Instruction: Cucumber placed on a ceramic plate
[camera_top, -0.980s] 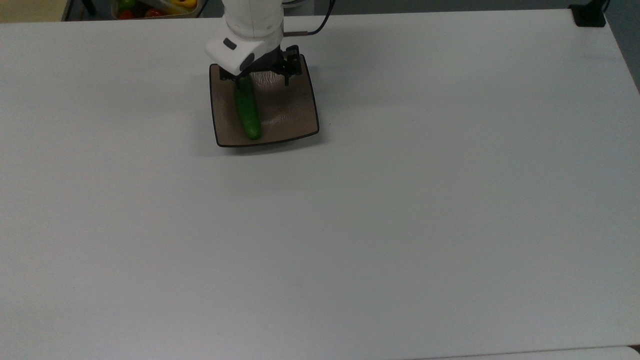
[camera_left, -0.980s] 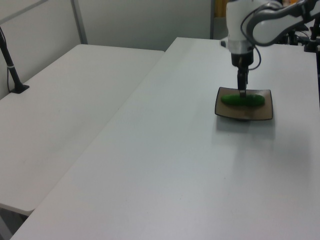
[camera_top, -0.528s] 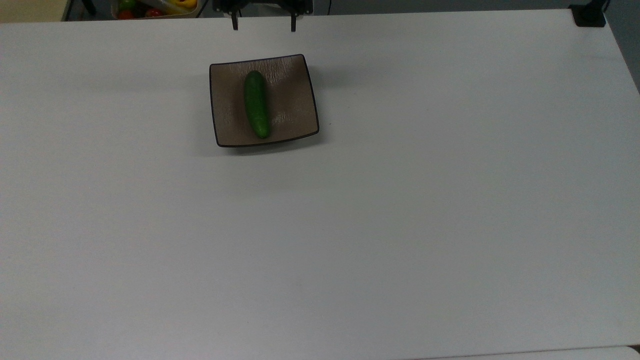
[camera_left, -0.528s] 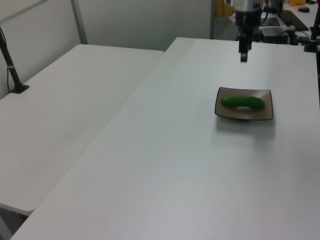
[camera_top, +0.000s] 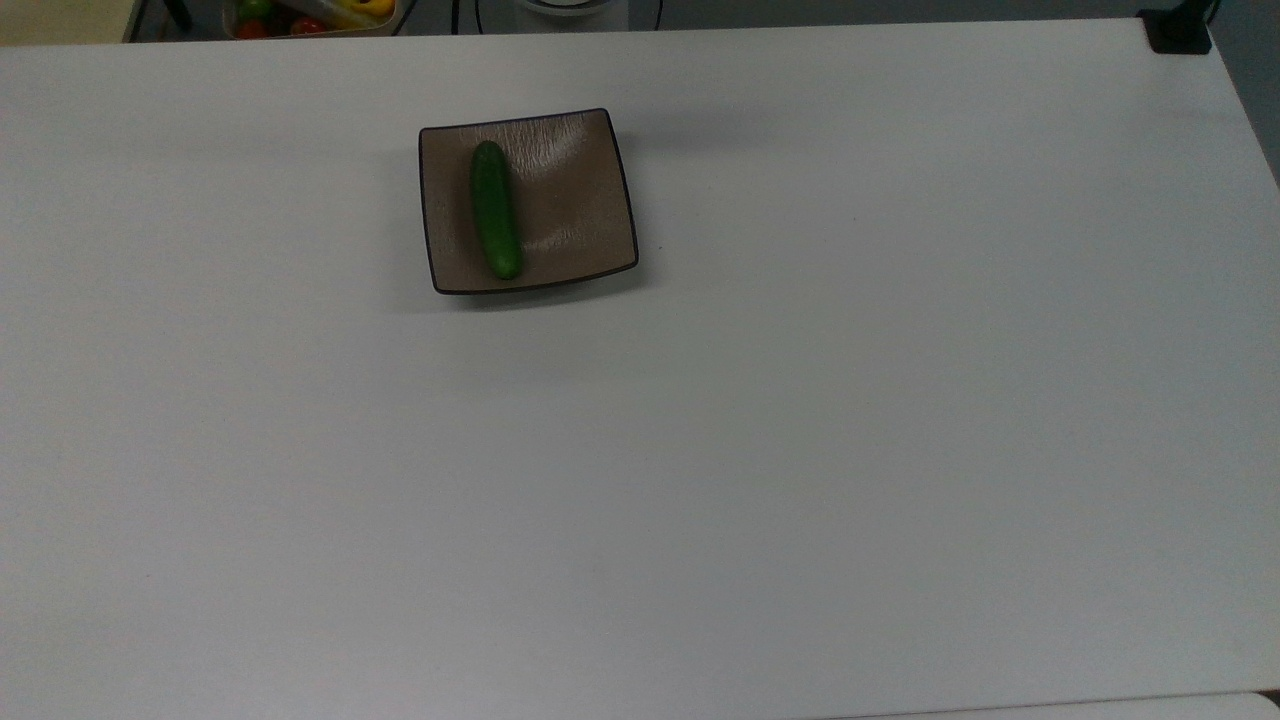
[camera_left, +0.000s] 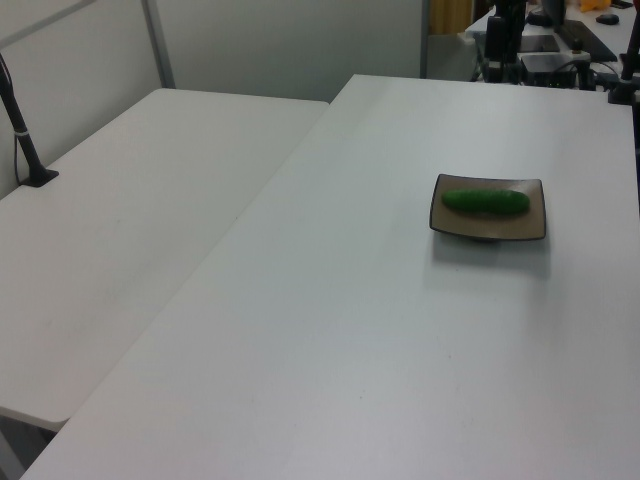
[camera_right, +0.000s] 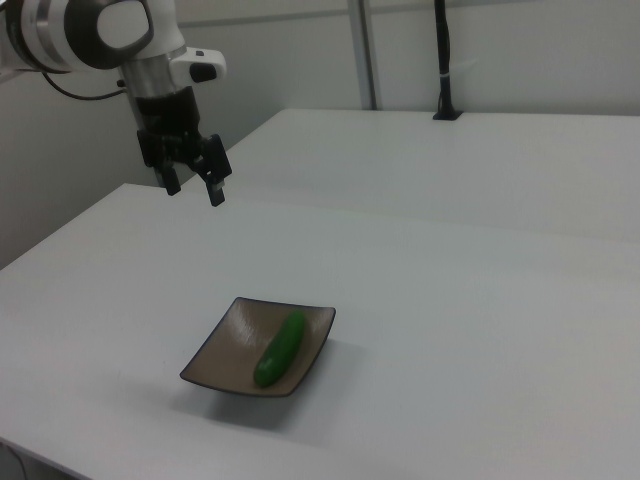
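You'll find the cucumber lying on the ceramic plate, well apart from the end effector, which hangs above the white surface up toward the right view's upper left with its two fingers spread wide and nothing between them. In the top view the cucumber runs lengthwise top to bottom, on the plate's left half in the top view. It's short, smooth and dark green with rounded ends, a bit shorter than the square brown plate's side.
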